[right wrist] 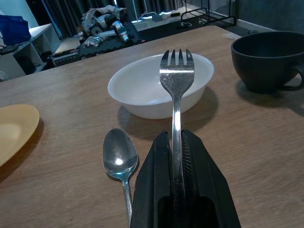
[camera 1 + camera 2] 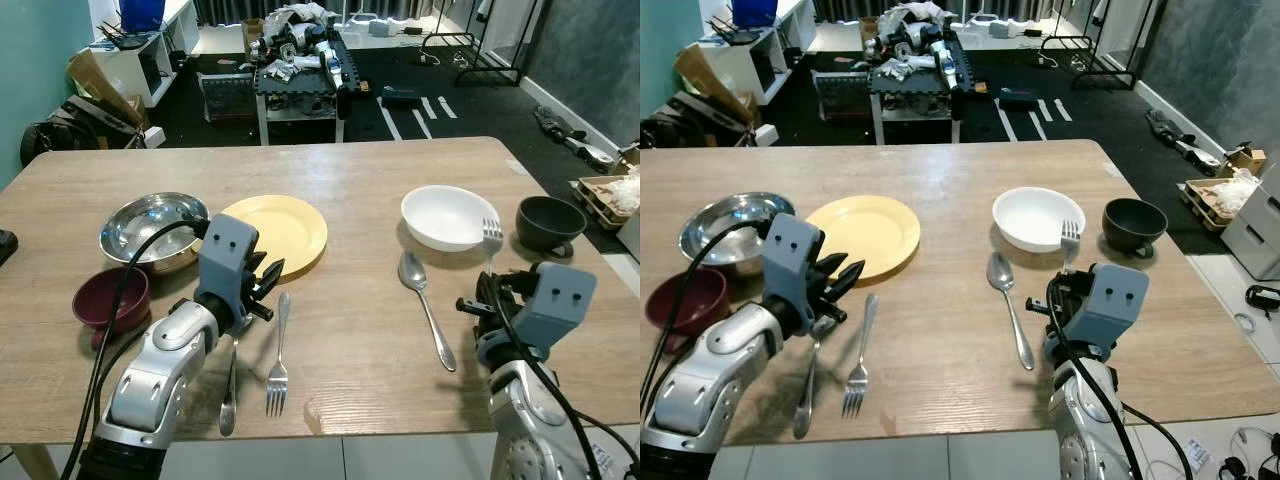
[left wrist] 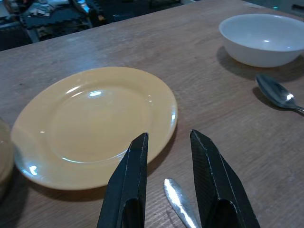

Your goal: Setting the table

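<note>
Your right hand (image 1: pixel 176 156) lower right, clenched on a fork (image 1: pixel 176 76), tines up by the white bowl (image 1: pixel 142 90) | left hand (image 3: pixel 167 142) released above another fork's handle (image 3: pixel 179 202), lower centre, beside yellow plate (image 3: pixel 90 123).

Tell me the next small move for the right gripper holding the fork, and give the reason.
Probably lower the silver metal fork onto the bare wood between the white round bowl and the dark grey cup. The right gripper is shut on its handle, tines up, above the wooden table. The silver spoon already lies on the bowl's other side, so that spot is free.
</note>
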You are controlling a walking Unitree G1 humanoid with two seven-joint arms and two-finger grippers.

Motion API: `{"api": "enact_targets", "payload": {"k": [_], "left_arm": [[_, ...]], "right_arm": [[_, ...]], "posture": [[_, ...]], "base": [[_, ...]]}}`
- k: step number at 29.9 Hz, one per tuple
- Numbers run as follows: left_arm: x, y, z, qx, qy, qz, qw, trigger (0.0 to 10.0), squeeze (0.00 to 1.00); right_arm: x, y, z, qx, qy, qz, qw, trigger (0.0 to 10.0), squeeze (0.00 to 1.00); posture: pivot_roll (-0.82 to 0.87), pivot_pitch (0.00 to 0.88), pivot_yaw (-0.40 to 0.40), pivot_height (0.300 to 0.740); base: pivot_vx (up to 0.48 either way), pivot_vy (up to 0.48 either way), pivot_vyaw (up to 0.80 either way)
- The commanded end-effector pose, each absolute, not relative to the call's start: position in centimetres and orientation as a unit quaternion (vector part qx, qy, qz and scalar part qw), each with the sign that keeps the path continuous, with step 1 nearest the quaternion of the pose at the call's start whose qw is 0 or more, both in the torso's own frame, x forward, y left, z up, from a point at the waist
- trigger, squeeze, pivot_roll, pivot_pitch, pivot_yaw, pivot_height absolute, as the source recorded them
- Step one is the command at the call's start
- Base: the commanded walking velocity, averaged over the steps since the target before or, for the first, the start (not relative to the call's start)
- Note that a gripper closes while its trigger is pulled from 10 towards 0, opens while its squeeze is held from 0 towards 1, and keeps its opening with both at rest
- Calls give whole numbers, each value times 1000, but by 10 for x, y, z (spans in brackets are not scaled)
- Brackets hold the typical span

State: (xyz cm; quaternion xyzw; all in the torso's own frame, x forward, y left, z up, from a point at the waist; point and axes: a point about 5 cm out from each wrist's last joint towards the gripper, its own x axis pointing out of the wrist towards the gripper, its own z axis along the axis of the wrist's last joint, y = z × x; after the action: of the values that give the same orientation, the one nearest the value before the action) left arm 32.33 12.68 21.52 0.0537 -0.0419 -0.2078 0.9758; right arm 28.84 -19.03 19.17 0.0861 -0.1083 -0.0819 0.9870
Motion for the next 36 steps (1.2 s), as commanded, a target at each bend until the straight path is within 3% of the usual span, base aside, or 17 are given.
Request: {"api": "enact_targets", "payload": {"k": [1,36], "left_arm": [[322,128,209,51,-35,-199,978,10000,0],[324,130,207,60,-35,-180,981,10000,0]], "right_arm": [[289,-190,188,84,-104,-80,988,10000,0],[290,-189,185,81,-95,-77,989,10000,0]], "posture": [[48,90,112,740],[53,115,109,740]], "base": [[0,0,0],[0,0,0]]}}
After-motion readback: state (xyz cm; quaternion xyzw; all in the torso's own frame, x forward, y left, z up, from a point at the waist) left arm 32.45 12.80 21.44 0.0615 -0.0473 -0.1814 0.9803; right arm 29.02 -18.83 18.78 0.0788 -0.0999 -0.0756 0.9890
